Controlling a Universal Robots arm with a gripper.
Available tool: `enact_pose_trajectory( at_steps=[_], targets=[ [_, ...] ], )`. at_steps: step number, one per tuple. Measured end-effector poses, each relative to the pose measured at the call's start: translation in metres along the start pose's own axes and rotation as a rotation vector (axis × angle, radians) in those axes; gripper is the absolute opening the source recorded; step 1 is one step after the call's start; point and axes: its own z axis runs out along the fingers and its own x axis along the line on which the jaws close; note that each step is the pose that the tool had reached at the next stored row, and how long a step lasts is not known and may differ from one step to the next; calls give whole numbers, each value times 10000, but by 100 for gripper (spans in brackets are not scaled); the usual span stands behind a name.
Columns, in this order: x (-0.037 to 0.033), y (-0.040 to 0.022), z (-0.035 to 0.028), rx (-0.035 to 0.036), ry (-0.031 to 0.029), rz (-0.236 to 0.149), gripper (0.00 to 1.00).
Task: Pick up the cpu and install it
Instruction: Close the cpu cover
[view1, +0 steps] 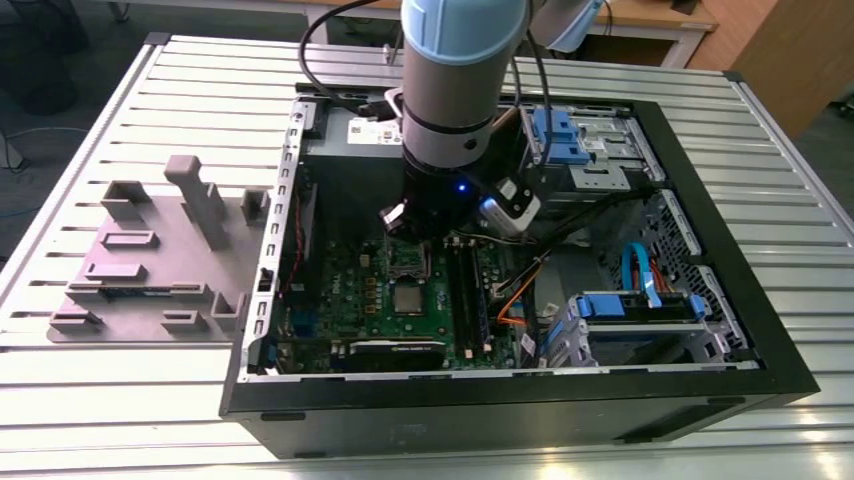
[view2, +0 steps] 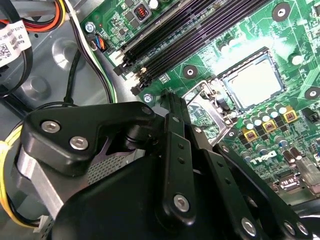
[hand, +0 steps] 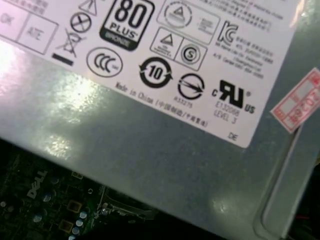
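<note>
- Second wrist view puts the gripper (view2: 171, 98) tip low over the board (view2: 280, 45), just beside the socket's tilted-up metal frame (view2: 209, 107); a push off-line there could bend the frame or scrape the small parts round it
- The cpu (view2: 252, 82) lies flat inside the socket; I judge that if it sits slightly askew, any pressing down could harm the contacts beneath
- The gripper's fingers look pressed together into one narrow tip, with nothing pinched between them; whether the tip touches the frame I cannot tell
- Memory slots (view2: 200, 30) run just beyond the socket and loose cables (view2: 97, 70) lie near the gripper's body, so a sideways swing could snag them
- First wrist view has the grey box (hand: 150, 155) with its white label (hand: 150, 45) close by, a thing the arm could brush
- Exterior view shows the arm (view1: 461, 90) standing down into the open case (view1: 747, 300), the cpu (view1: 404, 298) pale on the board beside the dark-centred frame (view1: 407, 260), and a grey holder (view1: 147, 260) well apart on the counter (view1: 134, 420), on the exterior view's left
</note>
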Motion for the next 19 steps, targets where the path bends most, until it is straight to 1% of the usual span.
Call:
enact_pose_trajectory(
  at_steps=[4,8,14,19],
  targets=[
    [6,-10,-33,7,-19,0,11],
    [13,-29,-65,9,-21,-1,11],
    [28,-66,-112,10,-24,-1,11],
    [46,-109,-140,11,-22,-1,11]
  ],
)
